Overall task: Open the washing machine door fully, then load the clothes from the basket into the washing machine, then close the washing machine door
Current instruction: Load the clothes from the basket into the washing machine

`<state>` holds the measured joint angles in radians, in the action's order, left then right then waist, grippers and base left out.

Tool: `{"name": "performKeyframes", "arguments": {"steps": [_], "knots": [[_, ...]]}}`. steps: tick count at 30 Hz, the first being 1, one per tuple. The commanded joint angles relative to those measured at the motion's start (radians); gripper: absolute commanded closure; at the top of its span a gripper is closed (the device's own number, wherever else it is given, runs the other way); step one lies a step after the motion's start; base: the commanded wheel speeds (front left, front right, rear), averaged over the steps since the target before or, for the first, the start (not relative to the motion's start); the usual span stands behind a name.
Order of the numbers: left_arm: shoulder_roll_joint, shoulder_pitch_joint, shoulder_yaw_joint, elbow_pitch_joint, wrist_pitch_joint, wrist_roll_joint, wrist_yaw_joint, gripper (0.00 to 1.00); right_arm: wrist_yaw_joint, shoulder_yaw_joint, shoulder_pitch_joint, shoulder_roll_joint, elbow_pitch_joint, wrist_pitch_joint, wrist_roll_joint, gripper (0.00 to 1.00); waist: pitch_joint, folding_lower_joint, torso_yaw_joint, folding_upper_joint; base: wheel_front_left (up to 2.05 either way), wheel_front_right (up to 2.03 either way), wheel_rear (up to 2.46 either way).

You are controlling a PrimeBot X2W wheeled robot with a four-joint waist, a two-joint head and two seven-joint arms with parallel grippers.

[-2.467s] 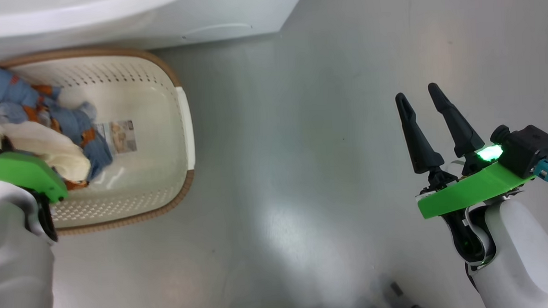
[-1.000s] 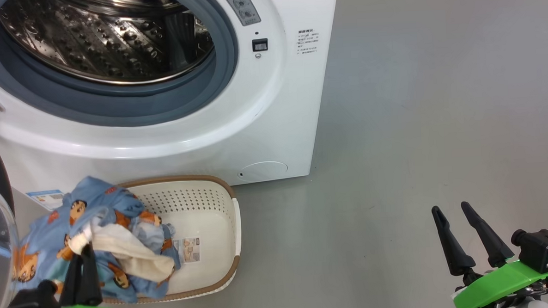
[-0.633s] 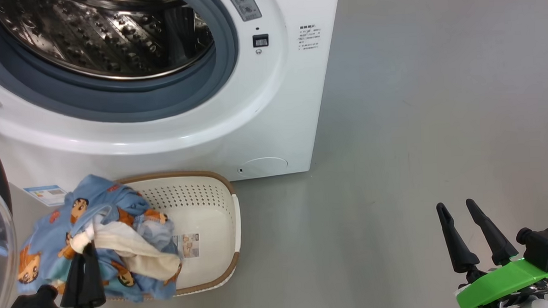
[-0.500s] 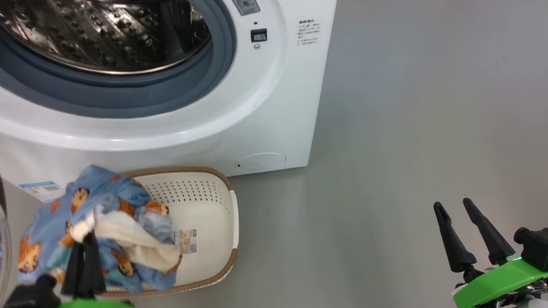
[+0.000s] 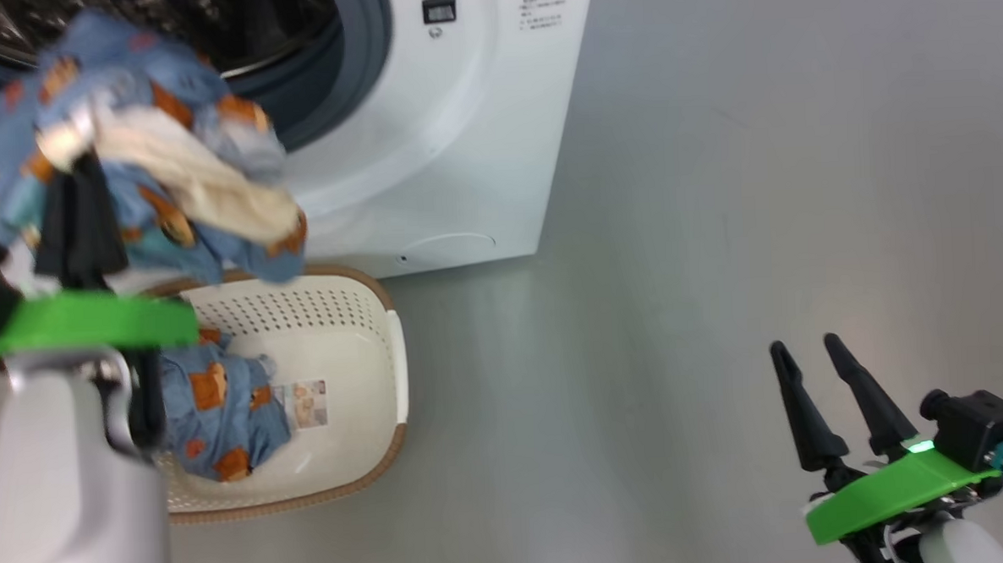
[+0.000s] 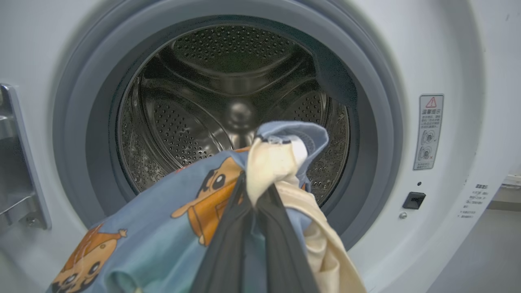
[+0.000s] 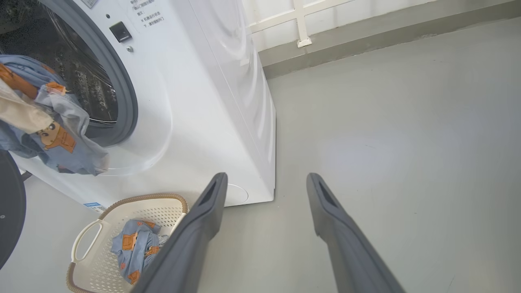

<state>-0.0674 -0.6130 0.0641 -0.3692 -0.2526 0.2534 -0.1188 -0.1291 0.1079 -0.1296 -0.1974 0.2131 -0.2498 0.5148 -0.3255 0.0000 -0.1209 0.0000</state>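
The clothes [image 5: 149, 161], lately low at frame left over the basket [image 5: 334, 314], now hang upper left before the open drum of the washing machine [image 5: 462, 148], clenched in the left gripper [image 6: 254, 195]. A blue piece [image 5: 219, 412] left in the basket suggests a second trip. The right gripper [image 5: 803, 344] waits spread, lower right. Print on the warning-triangle sticker [image 6: 428, 132] and the basket label [image 5: 304, 404] is unreadable.
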Motion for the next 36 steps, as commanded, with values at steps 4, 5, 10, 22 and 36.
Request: {"name": "performKeyframes", "arguments": {"steps": [4,5,10,22,36], "knots": [[-0.065,-0.153,0.031,-0.113,-0.009,0.033,-0.006,1.00,-0.002,0.033,-0.028,0.005,-0.026,-0.012,0.003,0.00,-0.063,0.0000,-0.044,0.0000,0.00,0.00,0.00],[-0.074,-0.187,0.034,-0.154,-0.009,0.037,-0.007,1.00,-0.002,0.035,-0.034,0.009,-0.026,-0.012,0.003,0.00,-0.072,0.0000,-0.050,0.0000,0.00,0.00,0.00],[-0.122,-0.327,0.031,-0.331,-0.009,0.020,-0.008,1.00,-0.002,0.052,-0.061,0.021,-0.027,-0.012,0.005,0.00,-0.111,0.0000,-0.084,0.0000,0.00,0.00,0.00],[-0.196,-0.594,-0.004,-0.535,-0.009,-0.045,-0.010,1.00,-0.002,0.084,-0.108,0.046,-0.028,-0.012,0.009,0.00,-0.175,0.0000,-0.144,0.0000,0.00,0.00,0.00],[-0.227,-0.629,0.064,-0.371,-0.009,-0.122,0.009,0.00,-0.002,0.099,-0.137,0.063,-0.031,-0.012,0.015,0.00,-0.223,0.0000,-0.171,0.0000,0.00,0.00,0.00]]}}
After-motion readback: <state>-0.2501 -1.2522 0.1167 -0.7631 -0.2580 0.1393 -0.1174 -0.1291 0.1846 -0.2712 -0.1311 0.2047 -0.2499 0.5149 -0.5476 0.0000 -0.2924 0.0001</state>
